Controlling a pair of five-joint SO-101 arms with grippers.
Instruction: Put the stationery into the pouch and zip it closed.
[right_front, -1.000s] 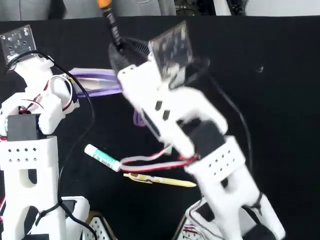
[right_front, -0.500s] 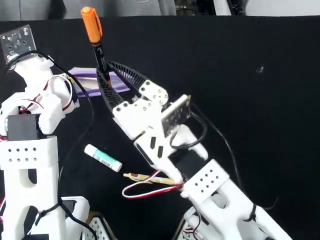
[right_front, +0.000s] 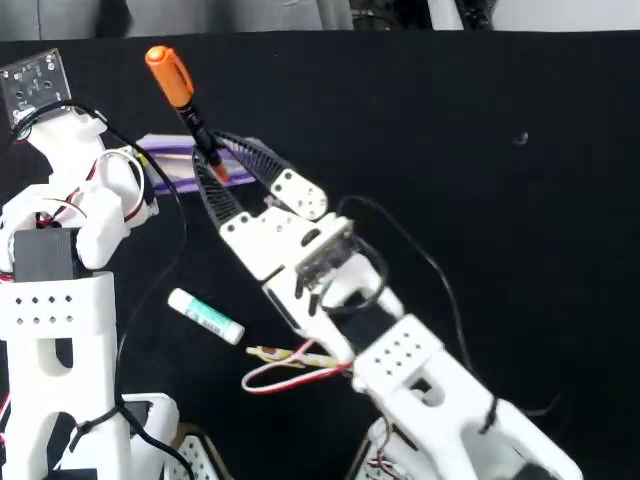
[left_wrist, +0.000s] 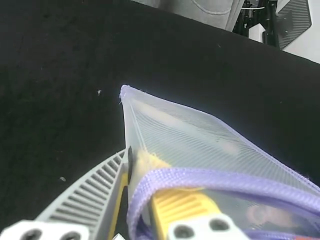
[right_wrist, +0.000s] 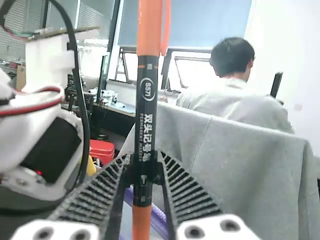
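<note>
Right gripper (right_front: 210, 160): jaws clamped on the dark barrel of the orange-capped marker (right_front: 185, 105), grip low on the barrel. The cap end stands well above the fingertips and leans away from the arm. Pouch (right_front: 175, 165), clear mesh with purple trim, lies just beyond and below the right fingertips, and the marker's lower end is over its near edge. Left gripper (left_wrist: 136, 167): closed on the pouch's purple zip rim, ribbed finger (left_wrist: 95, 197) against the outer wall, and a yellow part shows through the mesh. Glue stick (right_front: 205, 315) lies on the black table (right_front: 480, 200) back toward the right arm's base, well apart from both grippers. Yellow pen (right_front: 300, 355) lies just to the right of it, partly under the right arm.
</note>
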